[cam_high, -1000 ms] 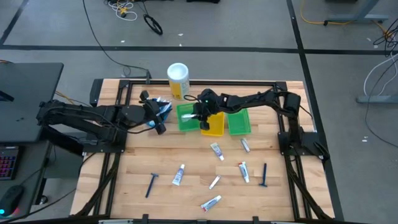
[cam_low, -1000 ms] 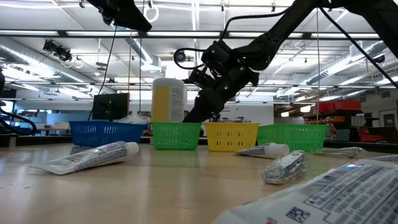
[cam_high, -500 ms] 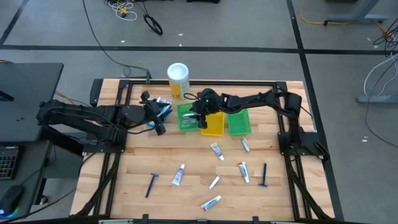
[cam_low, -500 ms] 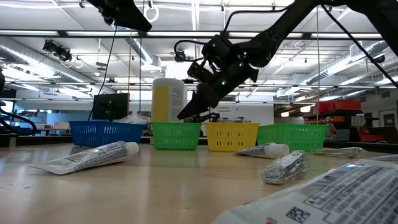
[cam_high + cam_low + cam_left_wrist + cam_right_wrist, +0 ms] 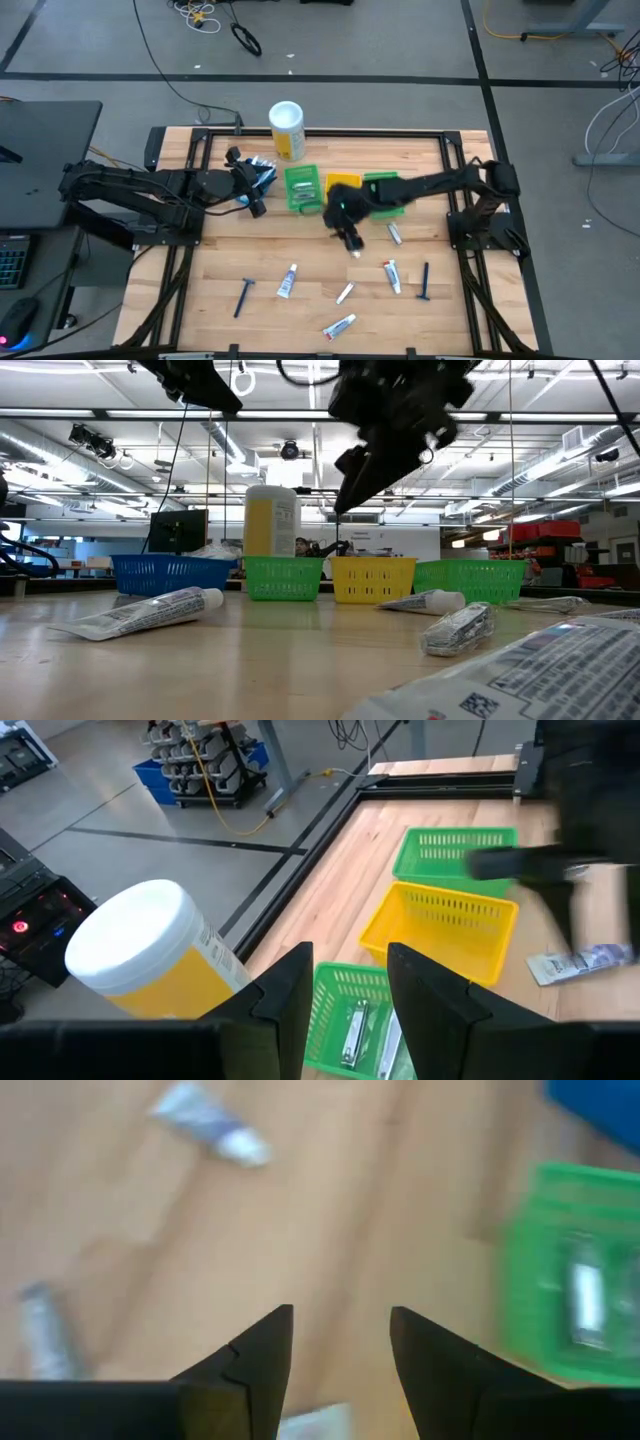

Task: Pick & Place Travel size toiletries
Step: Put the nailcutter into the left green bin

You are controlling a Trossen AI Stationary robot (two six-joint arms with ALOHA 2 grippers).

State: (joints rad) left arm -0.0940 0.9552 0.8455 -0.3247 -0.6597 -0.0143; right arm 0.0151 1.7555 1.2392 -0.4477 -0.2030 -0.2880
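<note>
Toiletries lie scattered on the wooden table: white tubes (image 5: 288, 282) (image 5: 391, 275) (image 5: 340, 325), a silver tube (image 5: 393, 233) and dark razors (image 5: 244, 296) (image 5: 425, 282). Two silver nail clippers lie in the left green bin (image 5: 302, 189). My right gripper (image 5: 350, 236) (image 5: 340, 1345) hangs open above the table's middle, just over a white tube (image 5: 351, 247), with nothing between its fingers. My left gripper (image 5: 256, 190) (image 5: 345, 995) stands open and raised beside the blue bin (image 5: 262, 172), pointing toward the bins.
A yellow bin (image 5: 341, 187) and a second green bin (image 5: 384, 192) stand in a row right of the left green bin. A tall white-and-yellow canister (image 5: 286, 128) stands behind them at the far edge. Bare wood lies at the near left.
My right gripper has swung away from the left green bin, rising and travelling toward the table's near edge and to the right. It now hangs over the loose tubes at mid-table.
</note>
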